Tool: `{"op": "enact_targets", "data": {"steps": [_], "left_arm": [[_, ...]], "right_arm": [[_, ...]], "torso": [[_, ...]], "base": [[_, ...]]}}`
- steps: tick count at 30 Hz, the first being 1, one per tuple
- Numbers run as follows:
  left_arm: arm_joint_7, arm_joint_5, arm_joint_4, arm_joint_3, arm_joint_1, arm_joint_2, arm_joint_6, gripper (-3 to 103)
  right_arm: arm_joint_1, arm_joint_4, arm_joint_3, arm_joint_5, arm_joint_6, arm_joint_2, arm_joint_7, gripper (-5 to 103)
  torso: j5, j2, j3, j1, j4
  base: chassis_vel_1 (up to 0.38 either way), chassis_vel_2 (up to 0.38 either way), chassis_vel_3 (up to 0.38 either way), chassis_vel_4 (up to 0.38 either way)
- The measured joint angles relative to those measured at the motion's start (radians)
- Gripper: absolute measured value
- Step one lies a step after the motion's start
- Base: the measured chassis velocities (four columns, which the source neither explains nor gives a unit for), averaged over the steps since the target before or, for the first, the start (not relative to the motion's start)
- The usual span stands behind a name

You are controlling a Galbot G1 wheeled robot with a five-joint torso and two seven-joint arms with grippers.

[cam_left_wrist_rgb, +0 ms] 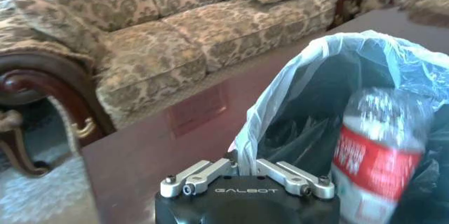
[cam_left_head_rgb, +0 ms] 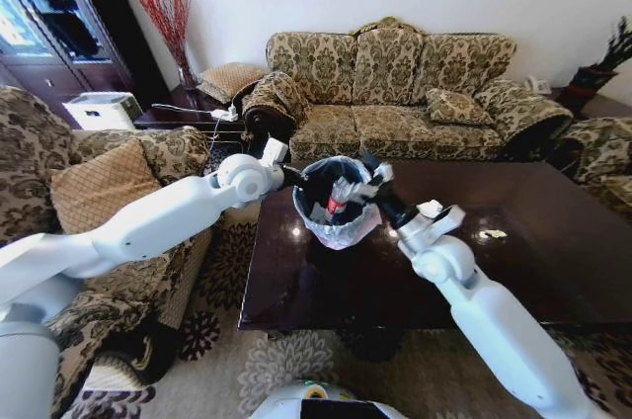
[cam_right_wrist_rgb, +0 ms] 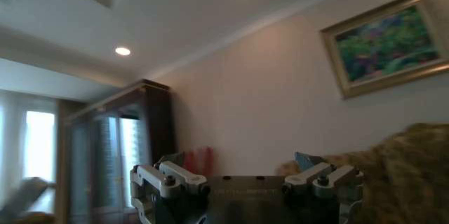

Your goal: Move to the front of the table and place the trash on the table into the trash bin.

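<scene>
Standing on the dark table (cam_left_head_rgb: 553, 271), the trash bin (cam_left_head_rgb: 339, 204) already holds a clear bottle (cam_left_wrist_rgb: 375, 155) with a red label, leaning inside the pale liner. The left gripper (cam_left_wrist_rgb: 245, 174) is pinched closed on the liner's rim at the bin's left side, while the right gripper (cam_left_head_rgb: 367, 185) hangs over the mouth with its fingers spread and nothing held. A small wrapper (cam_left_head_rgb: 493, 234) lies near the table's right end. Any tug on the thin liner could tip the bin.
</scene>
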Motion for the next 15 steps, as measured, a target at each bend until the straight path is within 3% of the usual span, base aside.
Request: {"op": "enact_targets", "data": {"steps": [1, 3, 4, 5, 8, 10, 12, 15], "left_arm": [[0.000, 0.000, 0.000, 0.000, 0.000, 0.000, 0.000, 0], [0.008, 0.013, 0.005, -0.008, 0.012, 0.015, -0.004, 0], [0.009, 0.014, 0.005, -0.010, 0.014, 0.018, -0.005, 0], [0.009, 0.014, 0.005, -0.010, 0.014, 0.018, -0.005, 0], [0.011, 0.015, -0.006, -0.012, 0.016, 0.024, -0.006, 0], [0.012, 0.014, -0.009, -0.011, 0.015, 0.026, -0.007, 0], [0.012, 0.011, -0.016, -0.002, 0.005, 0.032, -0.008, 0], [0.011, 0.009, -0.024, 0.006, -0.009, 0.031, -0.009, 0]], "right_arm": [[0.000, 0.000, 0.000, 0.000, 0.000, 0.000, 0.000, 100], [0.018, -0.123, 0.007, -0.029, -0.079, 0.028, 0.178, 100], [0.025, -0.162, 0.006, -0.028, -0.093, 0.037, 0.203, 100], [0.025, -0.162, 0.006, -0.028, -0.093, 0.037, 0.203, 100], [0.097, -0.402, -0.019, -0.099, -0.118, 0.120, 0.270, 100], [0.113, -0.439, -0.024, -0.118, -0.118, 0.135, 0.275, 100], [0.195, -0.605, -0.045, -0.177, -0.118, 0.206, 0.298, 100], [0.269, -0.738, -0.058, -0.182, -0.118, 0.260, 0.293, 100]], "torso": [[0.0000, 0.000, 0.000, 0.000, 0.0000], [0.0000, 0.000, 0.000, 0.000, 0.0001], [0.0001, 0.000, 0.000, 0.000, -0.0001], [0.0001, 0.000, 0.000, 0.000, -0.0001], [0.0002, 0.000, 0.000, 0.000, -0.0005], [0.0003, 0.000, 0.000, 0.000, -0.0005], [0.0003, 0.000, 0.000, 0.000, -0.0002], [0.0001, 0.000, 0.000, 0.000, 0.0005]], "base": [[0.000, 0.000, 0.000, 0.000], [0.000, 0.000, 0.000, 0.000], [0.000, 0.000, 0.000, 0.000], [0.000, 0.000, 0.000, 0.000], [0.000, 0.000, 0.000, 0.000], [0.000, 0.000, 0.000, 0.000], [0.000, 0.000, 0.000, 0.000], [0.000, 0.000, 0.000, 0.000]]}}
